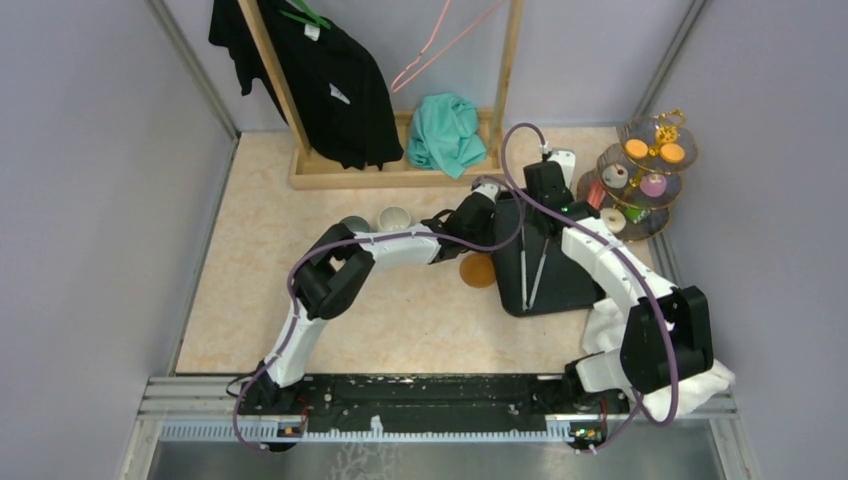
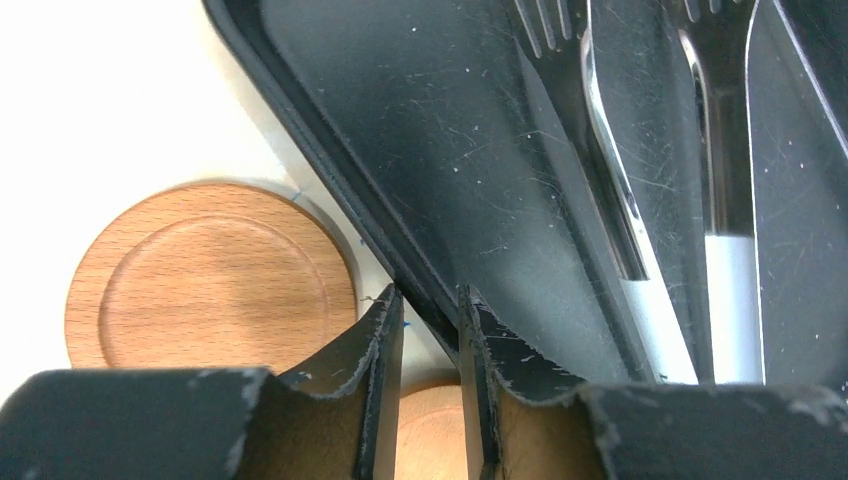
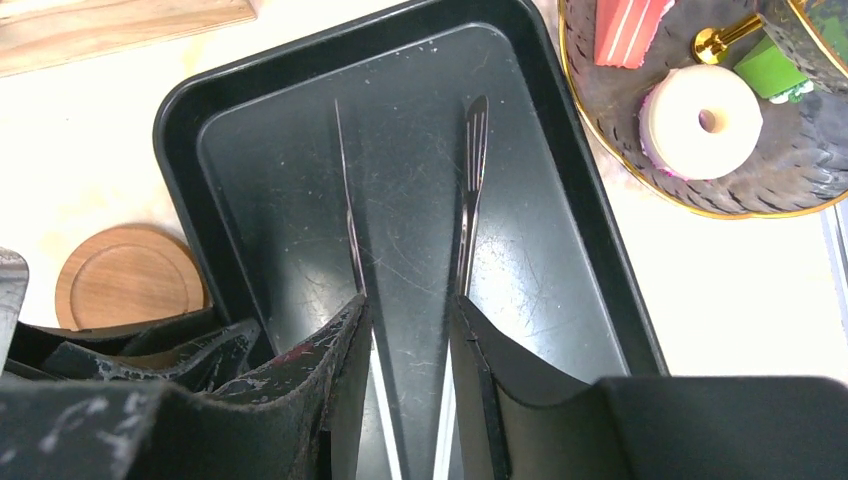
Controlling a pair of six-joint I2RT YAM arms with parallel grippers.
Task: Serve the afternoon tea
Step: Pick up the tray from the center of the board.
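Three-tier stand (image 1: 645, 175) beside tray (image 1: 560, 290); left tool (image 2: 430, 305), arm outstretched, seemingly straddles its rim.

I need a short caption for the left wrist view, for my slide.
Left hand straddling the black tray's rim, tongs inside, wooden coaster beside.

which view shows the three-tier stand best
The top external view: the three-tier stand shows whole there, every tier in sight. The right wrist view catches only part of its lowest tier, with a white doughnut and a red piece, and an edge of the tier above. The left wrist view shows none of it.
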